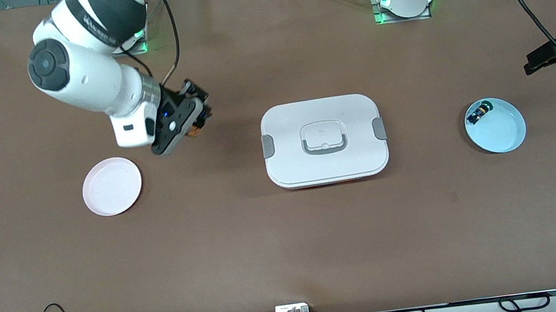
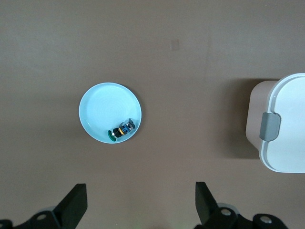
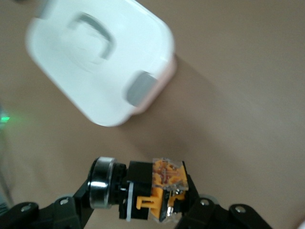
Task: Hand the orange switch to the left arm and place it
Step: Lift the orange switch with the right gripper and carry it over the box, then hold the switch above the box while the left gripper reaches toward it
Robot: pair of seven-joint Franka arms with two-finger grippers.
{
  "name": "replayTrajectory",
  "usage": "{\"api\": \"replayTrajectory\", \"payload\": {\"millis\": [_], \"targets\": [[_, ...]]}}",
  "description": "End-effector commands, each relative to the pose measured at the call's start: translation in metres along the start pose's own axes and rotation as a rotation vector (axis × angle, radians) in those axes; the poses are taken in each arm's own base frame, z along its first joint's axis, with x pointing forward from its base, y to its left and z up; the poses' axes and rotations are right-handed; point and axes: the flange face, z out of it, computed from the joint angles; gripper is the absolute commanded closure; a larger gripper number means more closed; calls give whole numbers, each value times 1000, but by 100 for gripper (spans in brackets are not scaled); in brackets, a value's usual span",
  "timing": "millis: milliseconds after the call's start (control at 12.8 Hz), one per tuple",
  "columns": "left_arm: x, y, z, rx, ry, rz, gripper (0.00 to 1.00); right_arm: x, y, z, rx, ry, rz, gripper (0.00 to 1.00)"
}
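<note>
The orange switch [image 1: 193, 129] [image 3: 153, 191], black with a silver ring and an orange-and-clear end, is pinched crosswise in my right gripper [image 1: 194, 122] [image 3: 143, 196]. That gripper hangs over bare table between the pink plate [image 1: 112, 186] and the box [image 1: 325, 141]. The box, white with grey side clips and a grey lid handle, lies flat at mid-table and also shows in both wrist views [image 3: 95, 57] [image 2: 286, 124]. My left gripper [image 1: 532, 63] [image 2: 141, 195] is open and holds nothing, up over the table at the left arm's end, beside the light-blue plate [image 1: 495, 125].
On the light-blue plate's [image 2: 109, 107] rim side lies a small switch [image 1: 480, 112] [image 2: 121, 130] with a green cap and blue body. Cables and electronics run along the table edge nearest the front camera. Brown tabletop stretches on both sides of the box.
</note>
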Motion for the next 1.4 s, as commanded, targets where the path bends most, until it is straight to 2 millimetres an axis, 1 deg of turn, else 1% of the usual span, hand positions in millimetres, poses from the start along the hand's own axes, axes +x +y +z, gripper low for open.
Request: {"api": "replayTrajectory", "payload": {"millis": [0,234,312,390,468,546,624,702,780,858,936,1014,1092,1170,1326], "targets": [[3,4,-5,-15,12,30,0,14,-7,-12,112,147,-172,82],[5,4,-7,-39,31,26,0,28,-25,-11,241,316,-323,82],[5,0,-5,-44,27,20,0,32,-28,-11,262,368,-365,82],[5,2,-6,-42,29,21,0,36,-30,-9,287,420,-402,82],[11,4,4,-32,10,24,0,39,-31,-6,315,468,-428,82],[22,8,24,-26,-29,26,0,41,-32,-6,342,519,-456,82],[27,4,31,-28,-38,26,0,43,-31,-3,379,581,-486,82],[30,9,38,-28,-52,29,0,45,-27,1,416,647,-511,82],[30,4,38,-28,-52,30,0,47,-21,8,436,702,-538,82],[32,7,41,-42,-65,46,0,48,-17,13,449,748,-559,82],[38,-1,44,-109,-68,26,0,49,-14,17,456,783,-574,82],[43,-17,60,-266,-90,-28,0,51,-12,23,463,812,-590,82],[48,-29,92,-401,-139,-75,0,53,-13,32,477,844,-603,82],[47,-40,113,-500,-170,-116,0,57,-21,43,502,884,-615,82],[49,-45,162,-724,-223,-140,0,61,-22,60,496,935,-607,82]]}}
